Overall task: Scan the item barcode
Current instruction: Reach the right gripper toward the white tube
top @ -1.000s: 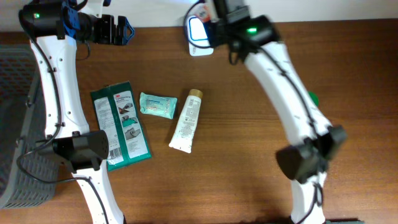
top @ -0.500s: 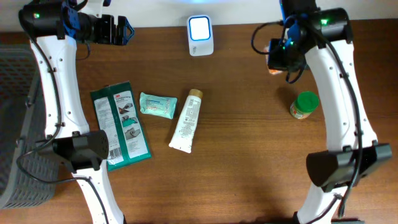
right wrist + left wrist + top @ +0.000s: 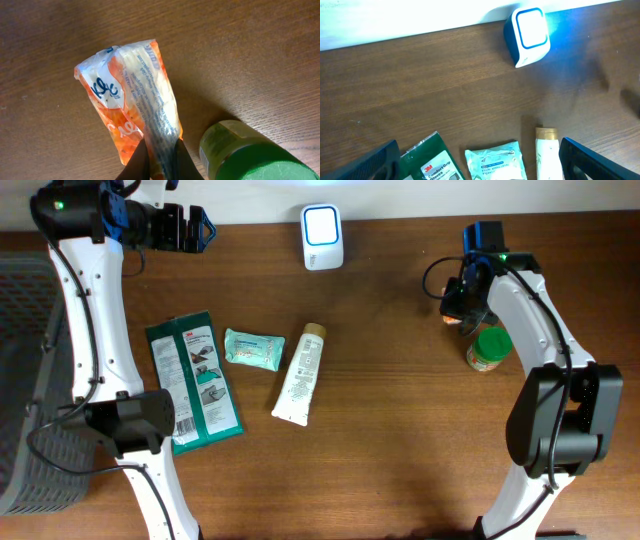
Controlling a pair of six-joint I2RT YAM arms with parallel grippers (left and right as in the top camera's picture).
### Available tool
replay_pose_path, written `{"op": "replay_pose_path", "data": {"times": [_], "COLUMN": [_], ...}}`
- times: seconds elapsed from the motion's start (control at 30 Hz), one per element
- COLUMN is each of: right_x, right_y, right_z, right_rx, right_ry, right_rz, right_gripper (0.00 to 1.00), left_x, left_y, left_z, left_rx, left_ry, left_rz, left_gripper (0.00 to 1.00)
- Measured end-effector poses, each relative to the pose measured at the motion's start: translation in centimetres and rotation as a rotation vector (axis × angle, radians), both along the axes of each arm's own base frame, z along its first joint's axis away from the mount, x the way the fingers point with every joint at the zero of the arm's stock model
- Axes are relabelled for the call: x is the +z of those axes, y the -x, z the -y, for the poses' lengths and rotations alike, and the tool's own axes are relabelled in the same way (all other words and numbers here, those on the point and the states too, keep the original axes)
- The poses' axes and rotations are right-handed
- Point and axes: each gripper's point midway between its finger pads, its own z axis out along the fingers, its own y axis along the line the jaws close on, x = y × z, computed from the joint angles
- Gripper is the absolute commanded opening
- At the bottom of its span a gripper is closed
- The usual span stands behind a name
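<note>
Your right gripper (image 3: 159, 159) is pinched tight on orange packet (image 3: 132, 95), gripping its crimped edge. Second ago it held packet at scanner (image 3: 322, 237); now arm has swung off to right, packet low just beside green-lidded jar (image 3: 489, 348), table contact unclear. Read that as scan pass likely done, set-down next. Mind jar: close, easy to knock. Your left gripper (image 3: 195, 228) is spread wide, empty, unmoved at far left. Tube (image 3: 302, 373), wipes (image 3: 254, 348), glove pack (image 3: 193, 380) lie untouched.
</note>
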Motion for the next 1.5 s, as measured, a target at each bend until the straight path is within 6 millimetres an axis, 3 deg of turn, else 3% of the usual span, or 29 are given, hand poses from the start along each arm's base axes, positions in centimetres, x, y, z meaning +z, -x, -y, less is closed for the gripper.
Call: {"op": "replay_pose_path", "data": {"times": [0.07,0.43,0.7,0.8,0.9,0.93,1.0,1.13,1.2,1.23,1.33,1.5], "right_x": [0.0,-0.2,0.2,2.6,7.0,10.0,13.0,16.5,16.6,16.2,14.7,9.0], "right_y": [0.0,0.6,1.5,1.2,1.3,1.8,2.5,5.6,6.3,6.9,7.2,7.0], "right_z": [0.0,0.0,-0.5,-1.6,-3.2,-4.5,-6.2,-10.9,-12.2,-14.2,-16.7,-20.5], "right_rx": [0.000,0.001,0.013,0.044,0.094,0.133,0.187,0.310,0.340,0.383,0.419,0.430], "right_ry": [0.000,0.001,-0.029,-0.080,-0.147,-0.181,-0.208,-0.256,-0.268,-0.280,-0.291,-0.320], "right_rz": [0.000,-0.026,-0.068,-0.054,-0.006,0.037,0.089,0.114,0.104,0.081,0.043,-0.047], "right_gripper": [0.06,0.32,0.36,0.37,0.38,0.39,0.40,0.40,0.41,0.41,0.41,0.40], "left_x": [0.0,0.0,0.0,0.0,0.0,0.0,0.0,0.0,0.0,0.0,0.0,0.0], "left_y": [0.0,0.0,0.0,0.0,0.0,0.0,0.0,0.0,0.0,0.0,0.0,0.0], "left_z": [0.0,0.0,0.0,0.0,0.0,0.0,0.0,0.0,0.0,0.0,0.0,0.0], "left_rx": [0.000,0.000,0.000,0.000,0.000,0.000,0.000,0.000,0.000,0.000,0.000,0.000], "left_ry": [0.000,0.000,0.000,0.000,0.000,0.000,0.000,0.000,0.000,0.000,0.000,0.000], "left_rz": [0.000,0.000,0.000,0.000,0.000,0.000,0.000,0.000,0.000,0.000,0.000,0.000], "left_gripper": [0.99,0.99,0.99,0.99,0.99,0.99,0.99,0.99,0.99,0.99,0.99,0.99]}}
